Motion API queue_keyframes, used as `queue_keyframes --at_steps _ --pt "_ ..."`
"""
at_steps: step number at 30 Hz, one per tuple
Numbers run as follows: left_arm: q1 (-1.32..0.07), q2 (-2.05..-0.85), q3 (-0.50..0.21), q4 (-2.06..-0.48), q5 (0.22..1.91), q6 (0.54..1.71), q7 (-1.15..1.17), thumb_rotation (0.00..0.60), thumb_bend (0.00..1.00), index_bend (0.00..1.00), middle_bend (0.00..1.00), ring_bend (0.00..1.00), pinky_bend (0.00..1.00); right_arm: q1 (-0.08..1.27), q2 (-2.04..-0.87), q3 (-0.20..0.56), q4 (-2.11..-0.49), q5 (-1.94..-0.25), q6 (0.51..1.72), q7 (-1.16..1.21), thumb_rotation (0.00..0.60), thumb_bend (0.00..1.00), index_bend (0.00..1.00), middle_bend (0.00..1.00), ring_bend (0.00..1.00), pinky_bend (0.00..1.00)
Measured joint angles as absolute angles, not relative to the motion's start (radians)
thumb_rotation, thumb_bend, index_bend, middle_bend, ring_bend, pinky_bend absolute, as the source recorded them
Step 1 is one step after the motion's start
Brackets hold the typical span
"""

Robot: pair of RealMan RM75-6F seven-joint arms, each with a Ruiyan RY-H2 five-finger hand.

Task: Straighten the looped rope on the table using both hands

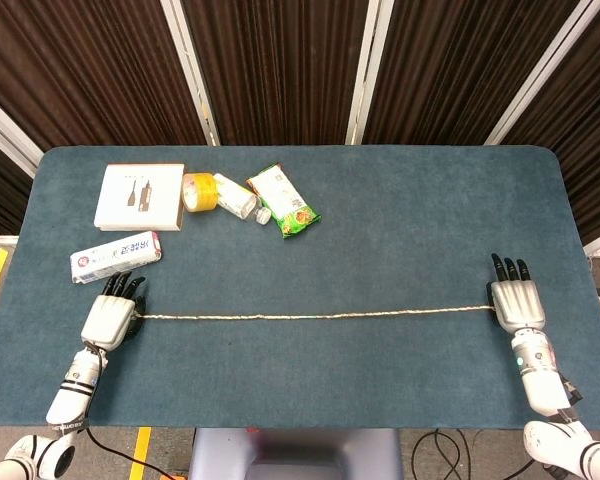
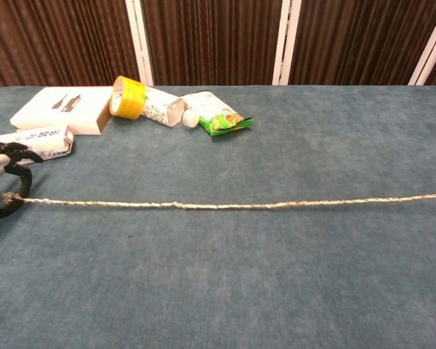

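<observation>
Holding the taut rope (image 1: 315, 316), left hand (image 1: 108, 320) and right hand (image 1: 518, 305) appear together only overhead.

Rope (image 1: 315, 316): rough twisted fibre, pale, matt. Table (image 1: 400, 220): blue felt-like cloth, matt. Tape roll (image 1: 198, 191): glossy yellow plastic. Snack packet (image 1: 285, 201): shiny film.

Seen at the far left of the blue felt-covered desk (image 1: 400, 220): flat white cardboard box (image 1: 139, 196), yellow tape roll (image 1: 198, 192) touching it, white plastic bottle (image 1: 236, 197) lying sideways, green snack packet (image 1: 286, 201), and, nearer, long white carton (image 1: 115, 256).
</observation>
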State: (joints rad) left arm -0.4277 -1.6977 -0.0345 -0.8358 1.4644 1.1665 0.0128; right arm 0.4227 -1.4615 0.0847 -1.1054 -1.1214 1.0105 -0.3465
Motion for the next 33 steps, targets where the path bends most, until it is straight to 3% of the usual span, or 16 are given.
queue_keyframes --at_steps 6,8,13,18,26,33 --pt "-0.434 -1.710 -0.030 -0.824 1.468 1.154 0.011 0.600 0.44 0.59 0.14 0.00 0.09 0.424 -1.470 0.082 -1.102 -1.135 0.999 -0.339 0.600 0.61 0.69 0.10 0.00 0.00" --pt "-0.435 -1.711 -0.030 -0.824 1.468 1.151 0.012 0.600 0.44 0.48 0.14 0.00 0.09 0.424 -1.471 0.082 -1.102 -1.136 0.997 -0.339 0.600 0.61 0.62 0.10 0.00 0.00" --pt "-0.433 -1.707 -0.027 -0.837 1.469 1.148 0.013 0.600 0.44 0.21 0.12 0.00 0.08 0.425 -1.471 0.078 -1.104 -1.129 0.974 -0.359 0.600 0.61 0.32 0.06 0.00 0.00" --pt "-0.428 -1.683 -0.022 -0.877 1.469 1.147 0.016 0.600 0.44 0.01 0.01 0.00 0.08 0.424 -1.455 0.078 -1.130 -1.112 0.964 -0.387 0.600 0.61 0.20 0.02 0.00 0.00" --pt "-0.407 -1.607 -0.021 -0.975 1.479 1.199 -0.017 0.600 0.43 0.00 0.00 0.00 0.08 0.403 -1.404 0.087 -1.197 -1.124 1.007 -0.364 0.600 0.61 0.14 0.00 0.00 0.00" --pt "-0.359 -1.500 -0.033 -1.101 1.486 1.307 -0.088 0.600 0.43 0.00 0.00 0.00 0.05 0.349 -1.320 0.083 -1.311 -1.173 1.104 -0.297 0.600 0.54 0.00 0.00 0.00 0.00"
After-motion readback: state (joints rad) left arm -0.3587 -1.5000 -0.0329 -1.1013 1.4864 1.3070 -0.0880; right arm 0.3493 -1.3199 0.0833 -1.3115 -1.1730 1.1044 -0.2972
